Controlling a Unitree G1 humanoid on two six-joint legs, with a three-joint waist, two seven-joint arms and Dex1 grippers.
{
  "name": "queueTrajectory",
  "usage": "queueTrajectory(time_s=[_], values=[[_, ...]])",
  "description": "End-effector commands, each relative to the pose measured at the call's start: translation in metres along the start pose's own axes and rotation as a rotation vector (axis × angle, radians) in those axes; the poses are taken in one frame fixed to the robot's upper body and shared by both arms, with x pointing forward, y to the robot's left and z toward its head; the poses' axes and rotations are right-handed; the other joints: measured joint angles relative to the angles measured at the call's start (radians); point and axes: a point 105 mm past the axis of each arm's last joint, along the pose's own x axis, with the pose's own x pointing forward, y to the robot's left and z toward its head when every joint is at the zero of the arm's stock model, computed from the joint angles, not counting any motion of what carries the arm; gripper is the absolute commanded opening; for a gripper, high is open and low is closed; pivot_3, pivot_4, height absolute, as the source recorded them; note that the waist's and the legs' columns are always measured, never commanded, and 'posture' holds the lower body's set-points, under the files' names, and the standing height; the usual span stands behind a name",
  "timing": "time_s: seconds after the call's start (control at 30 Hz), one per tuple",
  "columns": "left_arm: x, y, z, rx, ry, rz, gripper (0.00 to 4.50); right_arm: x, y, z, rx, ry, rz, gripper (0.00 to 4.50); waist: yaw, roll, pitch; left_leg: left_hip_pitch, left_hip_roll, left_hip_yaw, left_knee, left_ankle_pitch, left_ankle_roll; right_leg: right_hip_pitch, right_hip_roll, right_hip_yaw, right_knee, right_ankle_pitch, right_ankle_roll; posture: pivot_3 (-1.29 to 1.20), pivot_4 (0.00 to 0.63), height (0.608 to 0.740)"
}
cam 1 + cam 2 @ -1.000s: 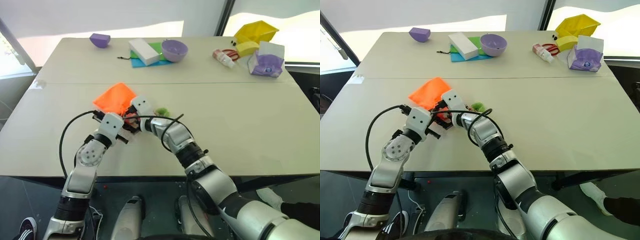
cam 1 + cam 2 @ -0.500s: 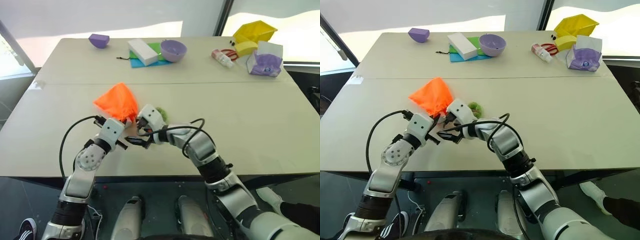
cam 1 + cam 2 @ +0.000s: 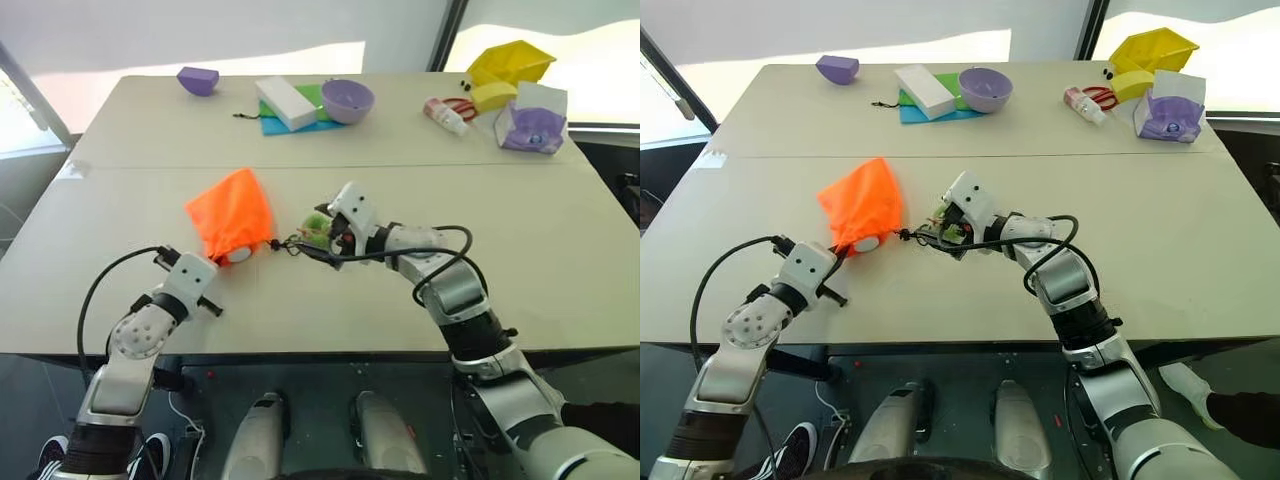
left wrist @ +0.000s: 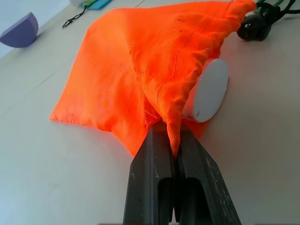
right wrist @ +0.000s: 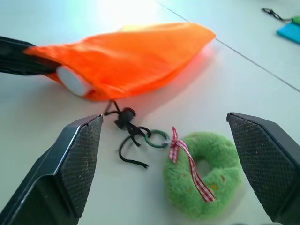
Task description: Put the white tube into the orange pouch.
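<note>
Left gripper (image 4: 174, 154) pinched tight on soft orange pouch (image 3: 232, 213) fabric, white tube (image 4: 209, 91) round smooth end poking from mouth just beyond; right gripper (image 5: 173, 154) spread wide, empty, above fuzzy green pom-pom ring (image 5: 204, 176)

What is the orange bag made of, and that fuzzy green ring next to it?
The orange pouch looks like thin, soft matte fabric: it creases and bunches into a peak where it is pinched. The green ring looks like plush, fuzzy all over, with a red-and-white checked ribbon tied on. The white tube poking out looks smooth, probably plastic.
</note>
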Motion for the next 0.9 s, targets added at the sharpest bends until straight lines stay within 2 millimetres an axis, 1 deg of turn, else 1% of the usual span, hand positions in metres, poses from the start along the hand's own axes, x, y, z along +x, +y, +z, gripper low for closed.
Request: queueTrajectory(time_s=[0.03, 0.1, 0.23, 0.3, 0.37, 0.43, 0.53, 0.57, 0.6, 0.63, 0.73, 0.83, 0.87, 0.9], values=[[-0.002, 0.009, 0.009, 0.011, -0.039, 0.025, 0.00, 0.008, -0.009, 0.004, -0.052, -0.027, -0.060, 4.43, 0.000, 0.000, 0.000, 0.000, 0.000, 0.000, 0.000, 0.000, 0.000, 0.000, 0.000, 0.000, 0.000, 0.000, 0.000, 0.00, 0.150, 0.740], [-0.001, 0.009, 0.010, 0.010, -0.043, 0.028, 0.00, 0.012, -0.017, 0.001, -0.079, -0.016, -0.107, 4.43, 0.000, 0.000, 0.000, 0.000, 0.000, 0.000, 0.000, 0.000, 0.000, 0.000, 0.000, 0.000, 0.000, 0.001, 0.001, 0.00, 0.150, 0.740], [0.001, 0.007, 0.012, 0.006, -0.047, 0.031, 0.00, 0.016, -0.028, -0.006, -0.028, 0.009, -0.149, 4.43, 0.000, 0.000, 0.000, 0.000, 0.000, 0.000, 0.000, 0.000, 0.000, 0.000, 0.001, 0.000, 0.000, 0.001, 0.002, 0.00, 0.150, 0.740], [0.001, 0.006, 0.012, 0.006, -0.048, 0.031, 0.00, 0.017, -0.029, -0.014, 0.003, 0.037, -0.151, 4.43, 0.000, 0.000, 0.000, 0.000, 0.000, 0.000, 0.000, 0.000, 0.000, 0.000, 0.001, 0.000, 0.000, 0.001, 0.002, 0.00, 0.150, 0.740], [0.001, 0.005, 0.012, 0.006, -0.050, 0.029, 0.00, 0.018, -0.023, -0.020, -0.016, 0.064, -0.106, 4.43, 0.000, 0.000, 0.000, 0.000, 0.000, 0.000, 0.000, 0.000, 0.000, 0.000, 0.001, 0.000, 0.000, 0.001, 0.002, 0.00, 0.150, 0.740], [0.001, 0.005, 0.012, 0.006, -0.051, 0.029, 0.00, 0.019, -0.015, -0.027, 0.042, 0.087, -0.058, 4.43, 0.000, 0.000, 0.000, 0.000, 0.000, 0.000, 0.000, 0.000, 0.000, 0.000, 0.001, 0.000, 0.000, 0.001, 0.002, 0.00, 0.150, 0.740], [0.002, 0.005, 0.012, 0.008, -0.052, 0.031, 0.00, 0.021, -0.014, -0.028, 0.069, 0.086, -0.056, 4.43, -0.001, 0.000, 0.000, 0.001, 0.000, 0.000, 0.000, 0.000, 0.000, 0.000, 0.001, 0.000, 0.001, 0.001, 0.002, 0.00, 0.150, 0.740], [0.002, 0.005, 0.012, 0.008, -0.052, 0.031, 0.00, 0.022, -0.015, -0.028, 0.071, 0.086, -0.063, 4.19, -0.002, 0.000, 0.000, 0.001, 0.000, 0.000, 0.000, 0.000, 0.000, 0.000, 0.001, 0.000, 0.001, 0.001, 0.002, 0.00, 0.150, 0.740], [0.002, 0.005, 0.012, 0.009, -0.052, 0.031, 0.00, 0.022, -0.018, -0.023, 0.088, 0.063, -0.080, 3.90, -0.002, 0.000, 0.000, 0.001, 0.000, 0.000, 0.000, 0.000, 0.000, 0.000, 0.001, 0.000, 0.001, 0.001, 0.002, 0.00, 0.150, 0.740], [0.002, 0.005, 0.012, 0.009, -0.051, 0.030, 0.00, 0.022, -0.020, -0.018, 0.106, 0.043, -0.089, 3.51, -0.002, 0.000, 0.000, 0.001, 0.000, 0.000, 0.000, 0.000, 0.000, 0.000, 0.001, 0.000, 0.001, 0.001, 0.002, 0.00, 0.150, 0.740], [0.001, 0.005, 0.011, 0.009, -0.049, 0.029, 0.00, 0.018, -0.022, -0.011, 0.124, 0.010, -0.082, 2.06, -0.001, 0.000, 0.000, 0.001, 0.000, 0.000, 0.000, 0.000, 0.000, 0.000, 0.001, 0.000, 0.001, 0.001, 0.002, 0.00, 0.150, 0.740], [0.001, 0.005, 0.011, 0.008, -0.047, 0.029, 0.00, 0.011, -0.025, -0.011, 0.137, -0.001, -0.086, 0.44, 0.000, 0.000, 0.000, 0.001, 0.000, 0.000, 0.000, 0.000, 0.000, 0.000, 0.001, 0.000, 0.001, 0.001, 0.002, 0.00, 0.150, 0.740], [0.001, 0.005, 0.010, 0.006, -0.046, 0.029, 0.00, 0.007, -0.026, -0.010, 0.155, -0.007, -0.087, 0.02, 0.000, 0.000, 0.000, 0.001, 0.000, 0.000, 0.000, 0.000, 0.000, 0.000, 0.001, 0.000, 0.001, 0.001, 0.002, 0.00, 0.150, 0.740], [0.000, 0.005, 0.010, 0.004, -0.045, 0.029, 0.00, 0.004, -0.026, -0.010, 0.168, -0.011, -0.085, 0.02, 0.000, 0.000, 0.000, 0.001, 0.000, 0.000, 0.000, 0.000, 0.000, 0.000, 0.001, 0.000, 0.001, 0.001, 0.002, 0.00, 0.150, 0.740]])
